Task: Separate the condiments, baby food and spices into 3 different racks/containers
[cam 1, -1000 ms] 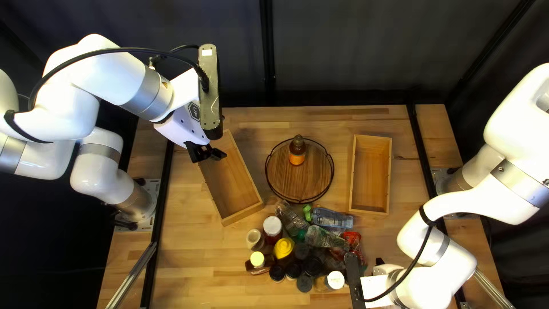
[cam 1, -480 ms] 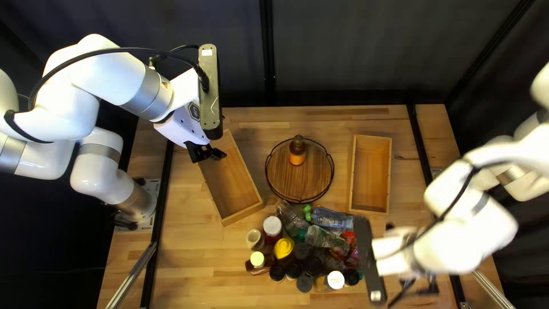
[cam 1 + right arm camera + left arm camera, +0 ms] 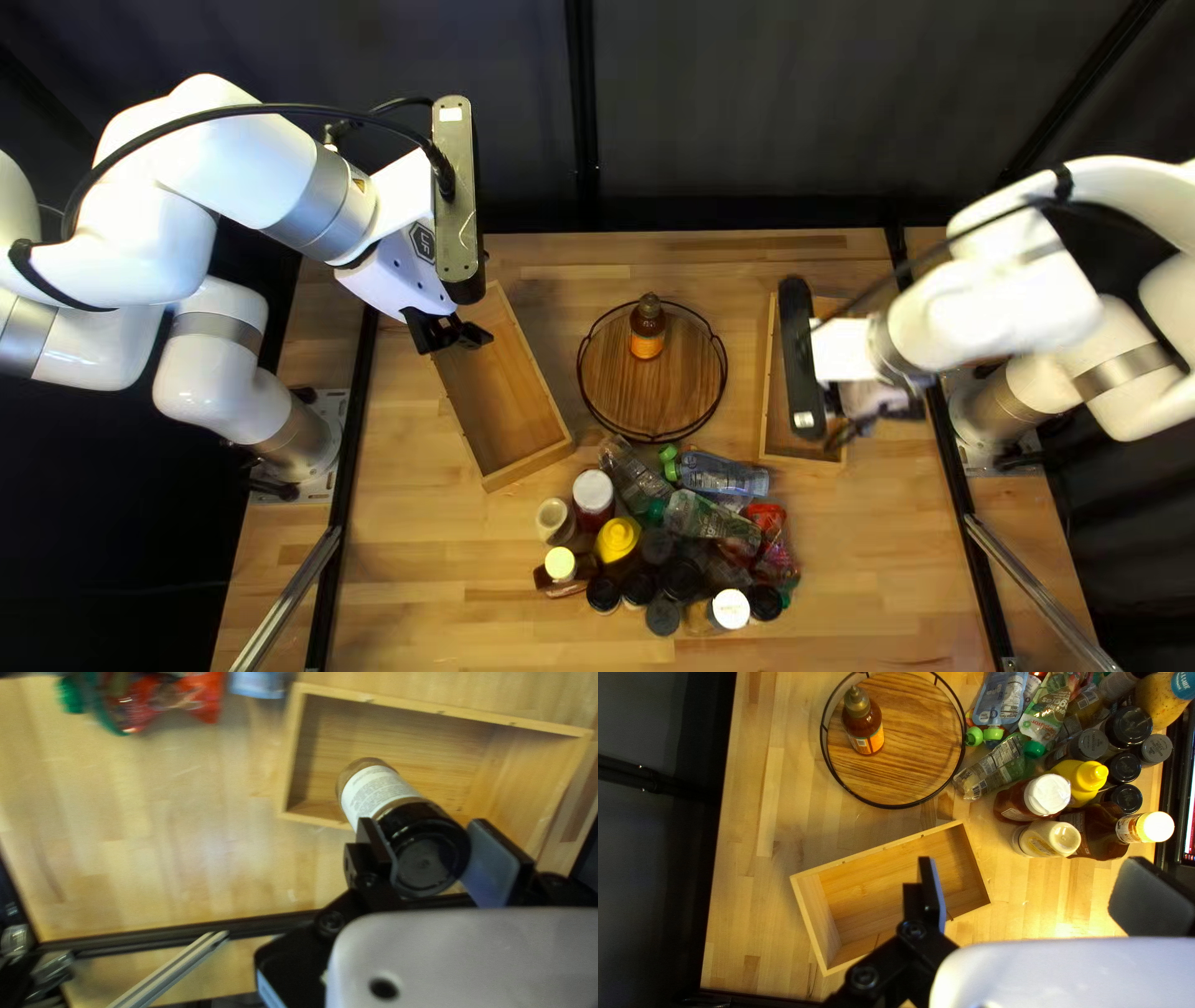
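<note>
The right gripper [image 3: 862,426] held a white-labelled jar [image 3: 375,794] between its two fingers, spread to the jar's width, above the right box [image 3: 803,459] toward the table's [image 3: 890,560] right edge. A blue pouch [image 3: 725,476] lay near that box's near left corner. The left gripper [image 3: 451,335], wide apart, hung over the left box [image 3: 529,467].
</note>
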Robot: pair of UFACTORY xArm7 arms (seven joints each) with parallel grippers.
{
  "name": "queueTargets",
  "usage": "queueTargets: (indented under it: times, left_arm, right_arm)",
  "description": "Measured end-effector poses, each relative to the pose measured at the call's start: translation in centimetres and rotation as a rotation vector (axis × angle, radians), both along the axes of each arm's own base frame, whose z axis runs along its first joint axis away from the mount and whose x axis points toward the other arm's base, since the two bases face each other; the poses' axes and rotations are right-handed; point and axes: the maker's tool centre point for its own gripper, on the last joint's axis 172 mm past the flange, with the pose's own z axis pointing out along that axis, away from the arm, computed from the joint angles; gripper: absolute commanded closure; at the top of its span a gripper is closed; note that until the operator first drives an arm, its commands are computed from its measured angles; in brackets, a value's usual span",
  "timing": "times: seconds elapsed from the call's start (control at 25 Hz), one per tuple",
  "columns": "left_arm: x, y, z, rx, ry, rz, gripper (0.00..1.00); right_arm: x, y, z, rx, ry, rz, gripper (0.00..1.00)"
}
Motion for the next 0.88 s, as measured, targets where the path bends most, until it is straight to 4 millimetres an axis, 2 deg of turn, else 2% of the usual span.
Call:
queueTargets:
  times: [0.24, 0.48, 0.68, 0.76, 0.84, 0.88]
  left_arm:
    - [0.0, 0.0, 0.0, 0.0, 0.0, 0.0, 0.0]
    - [0.0, 0.0, 0.0, 0.0, 0.0, 0.0, 0.0]
    - [0.0, 0.0, 0.0, 0.0, 0.0, 0.0, 0.0]
    - [0.0, 0.0, 0.0, 0.0, 0.0, 0.0, 0.0]
    - [0.0, 0.0, 0.0, 0.0, 0.0, 0.0, 0.0]
    - [0.0, 0.0, 0.0, 0.0, 0.0, 0.0, 0.0]
  right_arm:
    - [-0.8, -2.9, -3.4, -0.002, 0.014, -0.052, 0.98]
    - [-1.1, -4.7, -5.7, 0.011, 0.013, -0.083, 0.97]
    - [-1.0, -5.6, -7.5, 0.031, 0.01, -0.092, 0.92]
    - [-0.8, -5.8, -8.2, 0.039, 0.012, -0.094, 0.85]
    - [-0.6, -6.0, -8.6, 0.047, 0.014, -0.096, 0.71]
    - [-0.5, -6.0, -8.8, 0.05, 0.014, -0.096, 0.68]
